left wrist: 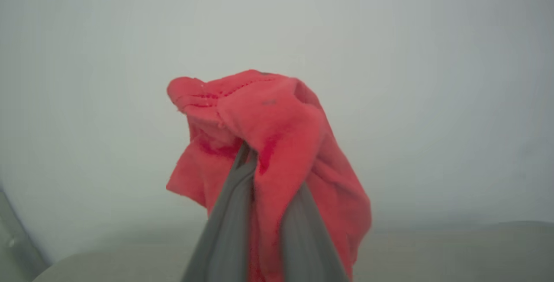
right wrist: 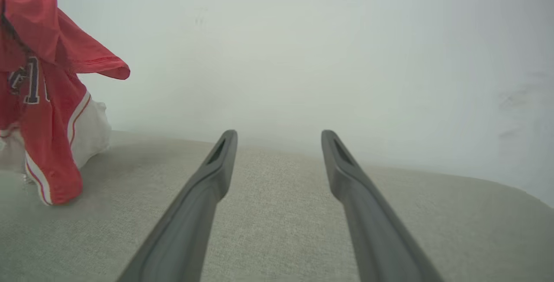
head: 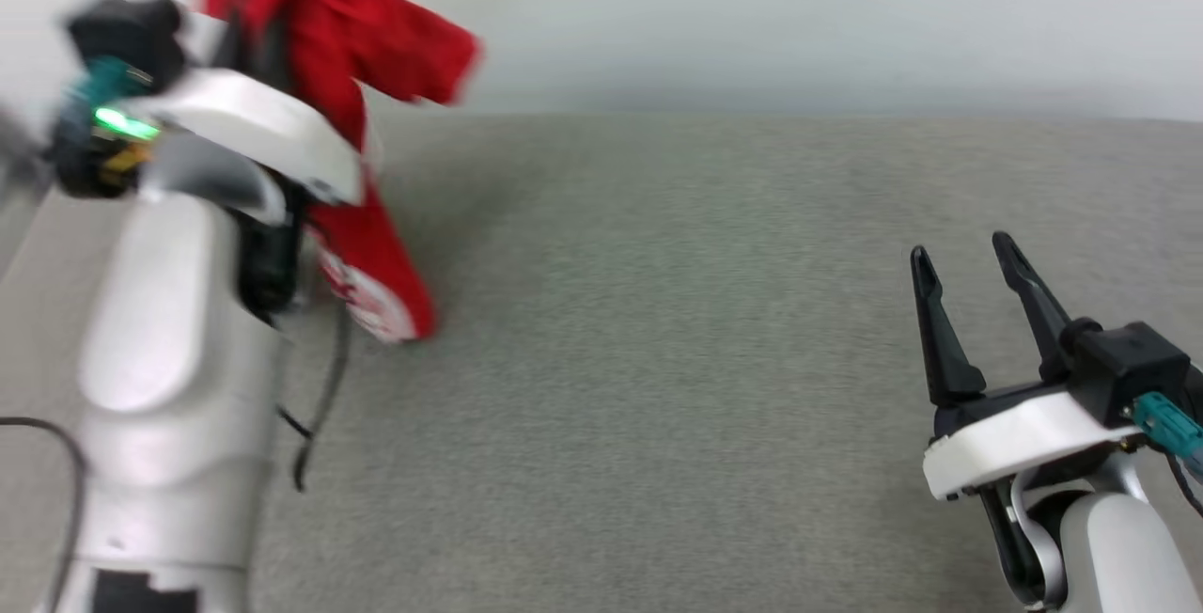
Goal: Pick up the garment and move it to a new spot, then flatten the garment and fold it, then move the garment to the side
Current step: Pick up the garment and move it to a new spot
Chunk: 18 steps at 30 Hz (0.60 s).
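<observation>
The left gripper (left wrist: 255,161) is raised and pinches the garment (left wrist: 277,113), which hangs below it. The right gripper (head: 962,248) is raised too, wide open and empty.

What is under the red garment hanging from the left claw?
The grey fabric surface; the garment's lowest folds appear to touch it. The patch beneath those folds is covered.

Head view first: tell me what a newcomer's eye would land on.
The bright red garment, bunched and hanging at the upper left, pinched in the shut left gripper. Next, the right gripper at the lower right, fingers spread, empty above the grey fabric surface.
</observation>
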### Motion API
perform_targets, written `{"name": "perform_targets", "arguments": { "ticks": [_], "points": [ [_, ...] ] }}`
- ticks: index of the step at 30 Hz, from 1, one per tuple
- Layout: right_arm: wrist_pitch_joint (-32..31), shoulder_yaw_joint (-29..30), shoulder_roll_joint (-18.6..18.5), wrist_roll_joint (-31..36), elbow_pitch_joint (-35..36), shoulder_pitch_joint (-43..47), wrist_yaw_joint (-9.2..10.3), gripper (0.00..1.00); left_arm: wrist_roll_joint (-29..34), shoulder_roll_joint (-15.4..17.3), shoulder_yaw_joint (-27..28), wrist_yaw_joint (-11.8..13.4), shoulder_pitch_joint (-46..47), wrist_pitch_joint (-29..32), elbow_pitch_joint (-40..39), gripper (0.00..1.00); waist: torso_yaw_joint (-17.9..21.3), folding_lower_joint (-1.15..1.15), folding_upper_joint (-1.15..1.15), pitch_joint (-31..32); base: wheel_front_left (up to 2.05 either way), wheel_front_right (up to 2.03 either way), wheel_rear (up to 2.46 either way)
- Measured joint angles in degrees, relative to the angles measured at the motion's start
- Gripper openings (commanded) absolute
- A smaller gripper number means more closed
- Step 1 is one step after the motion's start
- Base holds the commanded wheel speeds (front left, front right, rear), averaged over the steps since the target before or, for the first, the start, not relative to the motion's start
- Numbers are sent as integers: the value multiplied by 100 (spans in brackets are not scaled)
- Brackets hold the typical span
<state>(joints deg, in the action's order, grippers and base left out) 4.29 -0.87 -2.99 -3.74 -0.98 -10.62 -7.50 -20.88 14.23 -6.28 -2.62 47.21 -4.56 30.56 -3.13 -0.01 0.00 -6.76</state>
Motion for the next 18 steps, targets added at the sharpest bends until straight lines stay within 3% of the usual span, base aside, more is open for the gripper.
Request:
{"name": "perform_targets", "arguments": {
  "ticks": [8,18],
  "points": [
    [-126,191,1,-114,178,147,0,100,-110,-849,-797,-204,-654,18,-754,0,665,0,0,82,0,0,0],
    [-130,156,3,-201,287,114,0,100,-102,-1103,-2103,-190,-2036,331,-1198,0,1123,1,0,-334,0,0,0]
  ]
}}
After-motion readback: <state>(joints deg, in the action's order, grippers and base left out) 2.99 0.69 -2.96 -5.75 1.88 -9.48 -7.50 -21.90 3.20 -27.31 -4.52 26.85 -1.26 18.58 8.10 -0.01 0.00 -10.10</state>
